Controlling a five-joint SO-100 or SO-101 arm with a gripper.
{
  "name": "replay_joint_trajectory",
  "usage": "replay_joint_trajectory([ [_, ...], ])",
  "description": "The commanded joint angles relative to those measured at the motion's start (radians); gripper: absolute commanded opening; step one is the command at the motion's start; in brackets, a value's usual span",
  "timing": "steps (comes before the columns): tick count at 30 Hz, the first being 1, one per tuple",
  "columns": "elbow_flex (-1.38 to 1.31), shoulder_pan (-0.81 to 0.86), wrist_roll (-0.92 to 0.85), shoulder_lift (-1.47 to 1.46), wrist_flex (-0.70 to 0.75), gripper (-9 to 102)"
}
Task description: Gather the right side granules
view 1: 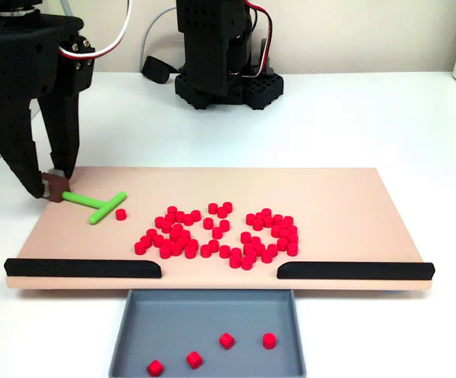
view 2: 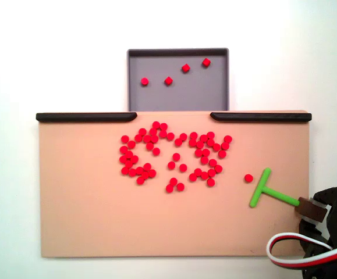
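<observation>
Here, the hand (view 1: pixel 48 187) clamps the green stick's (view 1: pixel 94 203) brown end at the board's (view 1: pixel 354 197) left edge; red granules (view 1: pixel 220 232) cluster mid-board, open board around them.

Setting: your tabletop robotics test bench. You have a plain white table (view 1: pixel 385 118), a purpose-made tan board (view 1: pixel 330 189) (black rails), a grey tray (view 1: pixel 125 346), and an arm base (view 1: pixel 228 83).
</observation>
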Motion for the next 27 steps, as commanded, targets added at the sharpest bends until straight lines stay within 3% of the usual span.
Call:
replay_joint_trajectory([
  [1, -0.034, -0.003, -0.055, -0.002, -0.003, 0],
  [27, -0.034, -0.021, -0.011, -0.028, -0.008, 0],
])
